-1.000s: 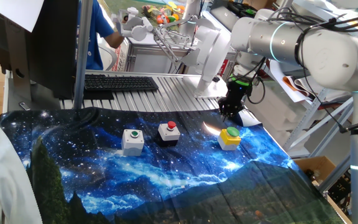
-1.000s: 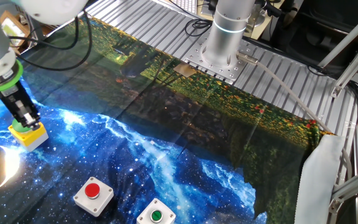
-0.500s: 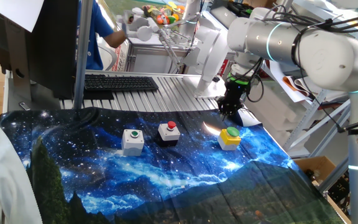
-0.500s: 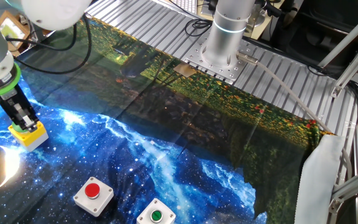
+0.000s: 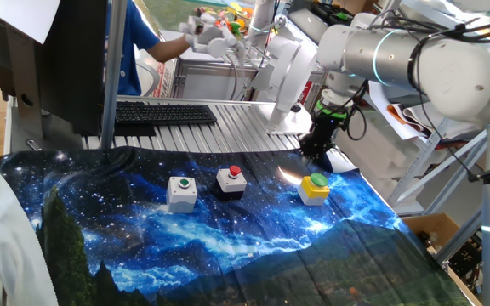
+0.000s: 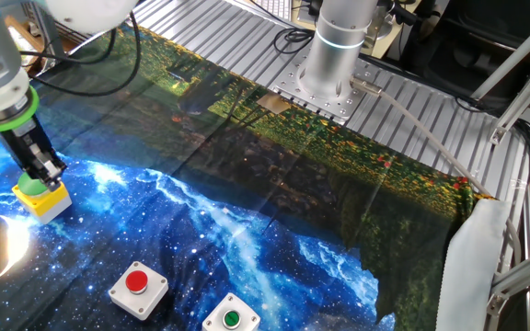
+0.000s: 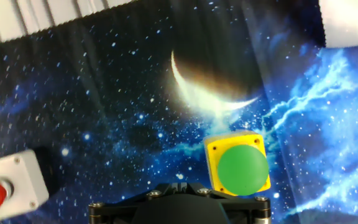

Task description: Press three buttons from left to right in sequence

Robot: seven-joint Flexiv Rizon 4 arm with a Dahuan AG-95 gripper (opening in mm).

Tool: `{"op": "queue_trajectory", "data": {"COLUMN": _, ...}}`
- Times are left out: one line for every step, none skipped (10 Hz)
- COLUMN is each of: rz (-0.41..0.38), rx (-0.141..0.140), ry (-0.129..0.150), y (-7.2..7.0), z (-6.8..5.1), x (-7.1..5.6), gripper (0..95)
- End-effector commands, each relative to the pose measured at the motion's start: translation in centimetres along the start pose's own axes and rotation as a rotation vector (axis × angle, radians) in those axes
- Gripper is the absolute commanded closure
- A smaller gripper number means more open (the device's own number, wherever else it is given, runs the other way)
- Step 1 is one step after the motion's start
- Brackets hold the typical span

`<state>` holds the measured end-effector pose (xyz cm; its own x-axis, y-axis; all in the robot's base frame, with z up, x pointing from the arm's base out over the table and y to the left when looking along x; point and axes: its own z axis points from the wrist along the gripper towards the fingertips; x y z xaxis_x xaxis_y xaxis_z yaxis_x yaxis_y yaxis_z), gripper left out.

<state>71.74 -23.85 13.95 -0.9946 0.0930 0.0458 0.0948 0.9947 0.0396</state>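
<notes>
Three button boxes stand in a row on the starry blue cloth (image 5: 228, 229). The grey-white box with a green cap (image 5: 181, 192) is on the left and also shows in the other fixed view (image 6: 231, 319). The black-and-white box with a red cap (image 5: 231, 181) (image 6: 137, 285) (image 7: 8, 186) is in the middle. The yellow box with a green cap (image 5: 315, 188) (image 6: 42, 198) (image 7: 238, 165) is on the right. My gripper (image 5: 313, 153) (image 6: 44, 171) hangs just above and behind the yellow box, whose cap is uncovered. The fingertips do not show clearly.
A black keyboard (image 5: 164, 112) lies on the ribbed metal table behind the cloth. A person in blue (image 5: 134, 51) reaches at the back. The arm's base (image 6: 334, 55) stands on the metal table. A white sheet (image 5: 340, 161) lies beside the yellow box.
My gripper has lifted slightly off the yellow box and shifted a little, so the green cap now shows beside it. The buttons have not moved. The person's hand at the back has moved right.
</notes>
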Motion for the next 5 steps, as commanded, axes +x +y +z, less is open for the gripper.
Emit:
{"op": "queue_trajectory", "data": {"rz": -0.083, "rx": 0.023, "ry": -0.030, "y": 0.04, "z": 0.01, "x": 0.27, "gripper": 95.0}}
{"op": "queue_trajectory", "data": {"rz": -0.117, "rx": 0.069, "ry": -0.030, "y": 0.04, "z": 0.01, "x": 0.27, "gripper": 95.0}}
{"op": "queue_trajectory", "data": {"rz": -0.144, "rx": 0.085, "ry": -0.029, "y": 0.04, "z": 0.01, "x": 0.27, "gripper": 95.0}}
{"op": "queue_trajectory", "data": {"rz": -0.158, "rx": 0.076, "ry": -0.027, "y": 0.04, "z": 0.01, "x": 0.27, "gripper": 95.0}}
{"op": "queue_trajectory", "data": {"rz": -0.169, "rx": 0.071, "ry": -0.025, "y": 0.04, "z": 0.01, "x": 0.27, "gripper": 95.0}}
